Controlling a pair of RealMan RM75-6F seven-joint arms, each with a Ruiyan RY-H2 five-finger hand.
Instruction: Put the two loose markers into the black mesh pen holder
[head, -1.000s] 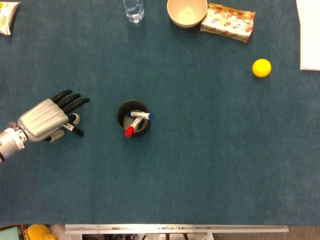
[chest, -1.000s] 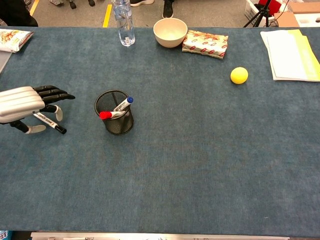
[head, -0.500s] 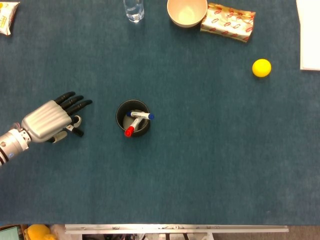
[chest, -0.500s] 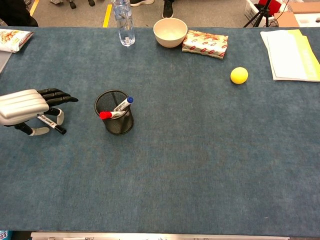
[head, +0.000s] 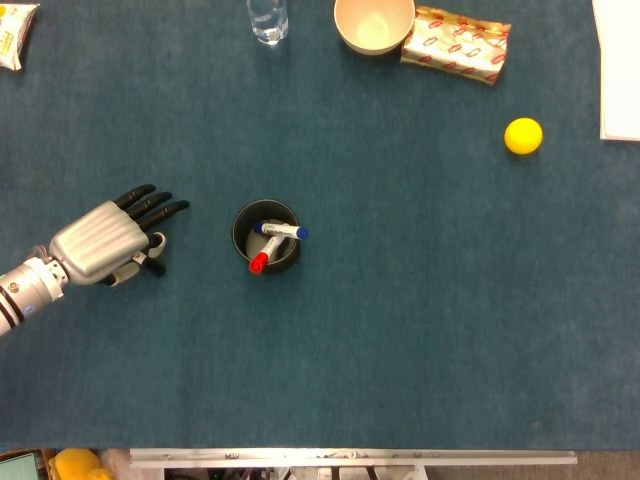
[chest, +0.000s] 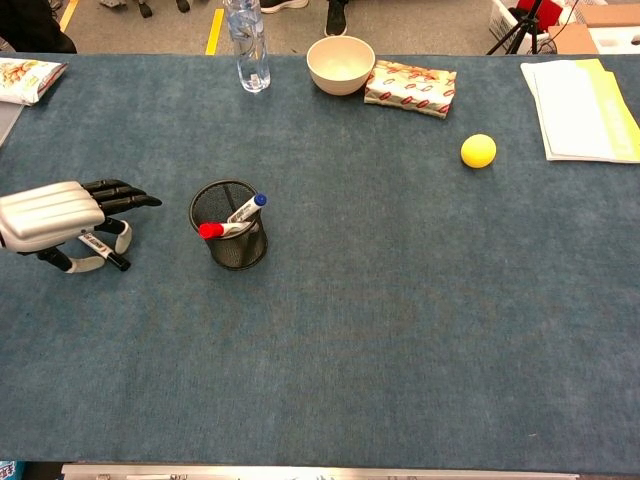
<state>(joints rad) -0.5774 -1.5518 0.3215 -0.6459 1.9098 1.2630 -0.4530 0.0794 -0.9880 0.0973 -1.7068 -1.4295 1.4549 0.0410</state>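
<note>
The black-capped white marker (chest: 103, 250) lies under our left robot hand (chest: 55, 218), left of the black mesh pen holder (chest: 229, 225) on the desk (chest: 400, 300). We judge it light, stiff and smooth, best held mid-barrel. Red-capped (chest: 211, 230) and blue-capped (chest: 248, 208) markers already stand inside.

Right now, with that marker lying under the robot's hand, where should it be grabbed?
Probably mid-barrel, from above, thumb and fingers on the long sides: the marker seems to lie flat on the table, partly hidden under the left hand, black end showing.
</note>
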